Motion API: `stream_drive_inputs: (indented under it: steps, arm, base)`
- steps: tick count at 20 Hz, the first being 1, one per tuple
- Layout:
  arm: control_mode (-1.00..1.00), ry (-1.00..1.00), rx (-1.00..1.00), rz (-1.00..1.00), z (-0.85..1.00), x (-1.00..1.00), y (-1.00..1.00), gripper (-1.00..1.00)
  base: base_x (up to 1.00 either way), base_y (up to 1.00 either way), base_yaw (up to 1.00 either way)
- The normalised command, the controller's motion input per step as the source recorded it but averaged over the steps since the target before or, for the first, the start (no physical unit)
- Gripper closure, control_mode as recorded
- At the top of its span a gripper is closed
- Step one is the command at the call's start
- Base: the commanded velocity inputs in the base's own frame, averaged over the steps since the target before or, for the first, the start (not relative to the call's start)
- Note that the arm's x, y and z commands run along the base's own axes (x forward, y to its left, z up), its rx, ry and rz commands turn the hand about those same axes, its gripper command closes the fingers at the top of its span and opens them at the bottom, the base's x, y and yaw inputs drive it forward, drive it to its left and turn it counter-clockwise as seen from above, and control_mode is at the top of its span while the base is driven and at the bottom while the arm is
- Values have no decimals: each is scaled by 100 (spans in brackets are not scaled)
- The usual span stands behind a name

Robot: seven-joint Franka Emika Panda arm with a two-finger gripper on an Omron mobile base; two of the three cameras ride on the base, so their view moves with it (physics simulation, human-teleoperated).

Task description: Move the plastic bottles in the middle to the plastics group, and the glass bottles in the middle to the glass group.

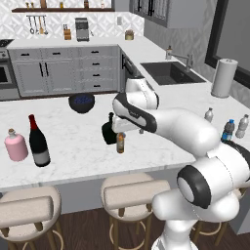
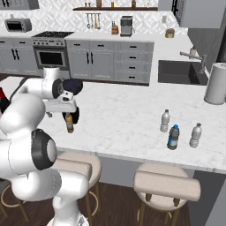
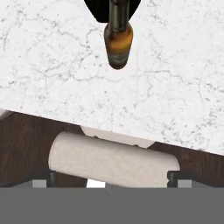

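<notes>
Gripper [image 3: 109, 186] stands wide, holding nothing, above the counter edge. Amber beer bottle [image 1: 120, 142] stands just beside black flask [image 1: 109, 131] — risk: a careless descent topples either one.

black flask [image 1: 108, 132] half behind arm, beer bottle [image 3: 118, 41] neck cut off at top

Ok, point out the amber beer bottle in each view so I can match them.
Left base view: amber beer bottle centre, under the arm's hand, just right of the black flask.
Right base view: left, at, below the hand, flask behind it.
Hand view: top centre, flask above.
Shared landmark: the flask.
</notes>
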Motion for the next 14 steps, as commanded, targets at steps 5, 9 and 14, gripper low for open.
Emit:
stream_drive_inputs:
  steps: [5, 9, 14]
  arm:
    - [-100, -23, 1, 0, -5, 48, 0, -100]
    - [-100, -7, 1, 0, 0, 40, 2, -100]
    - [-100, -4, 0, 0, 0, 47, 10, -100]
  base:
    - [0, 0, 0]
    - [0, 0, 0]
    - [0, 0, 0]
